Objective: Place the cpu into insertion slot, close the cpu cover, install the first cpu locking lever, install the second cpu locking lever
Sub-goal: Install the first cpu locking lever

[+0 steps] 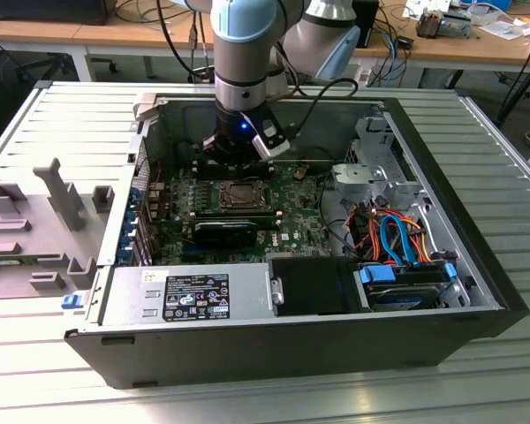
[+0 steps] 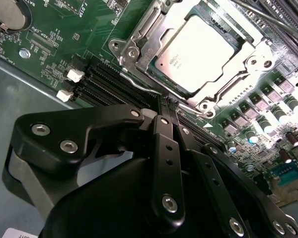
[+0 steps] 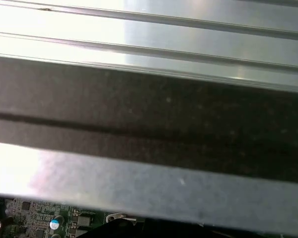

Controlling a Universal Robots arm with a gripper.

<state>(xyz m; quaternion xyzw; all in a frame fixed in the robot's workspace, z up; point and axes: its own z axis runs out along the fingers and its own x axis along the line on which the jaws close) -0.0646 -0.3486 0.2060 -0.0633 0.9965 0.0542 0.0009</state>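
The cpu (image 2: 196, 52), a silvery-grey square, lies in the insertion slot (image 1: 234, 196) on the green board. The cpu cover (image 2: 241, 64), a bright metal frame, lies flat around it. A thin wire locking lever (image 2: 138, 83) runs along the socket edge nearest the gripper. In the second wrist view my gripper (image 2: 170, 101) has its black fingers (image 2: 165, 144) pressed together, and their tips sit just off that edge of the socket, beside the lever. I cannot tell whether they touch it. In the exterior view the gripper (image 1: 234, 163) hangs low inside the case, just behind the socket.
The open computer case (image 1: 477, 230) lies on a ribbed metal table. A power supply (image 1: 185, 296) sits at its front and a drive bay with blue and orange cables (image 1: 397, 243) at the exterior view's right. Black memory slots (image 2: 104, 84) run beside the socket. A grey fixture (image 1: 44, 221) stands outside.
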